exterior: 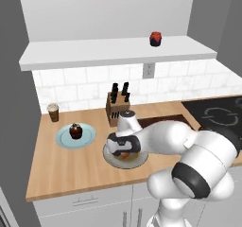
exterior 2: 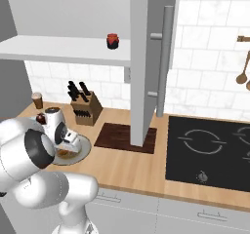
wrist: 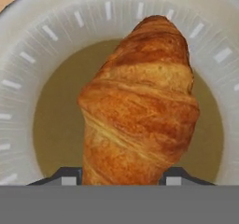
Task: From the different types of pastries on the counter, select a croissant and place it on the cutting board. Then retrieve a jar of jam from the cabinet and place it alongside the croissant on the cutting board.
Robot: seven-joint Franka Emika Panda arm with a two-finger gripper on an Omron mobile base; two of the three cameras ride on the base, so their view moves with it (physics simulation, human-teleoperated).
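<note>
**Gripper pinched the croissant on its plate**

The gripper (wrist: 120, 178) had its fingertips (wrist: 69, 176) pressed against both flanks of the croissant (wrist: 140, 106), which lay directly beneath it on the grey-brown plate (wrist: 28, 45). The hold looked low on one end; lifting might tilt or drop the pastry. Beyond, to the gripper's right, waited the cutting board (exterior 2: 117, 135); farther up, the jar of jam (exterior 2: 113, 41) stood on the cabinet (exterior 2: 58, 50).
</note>
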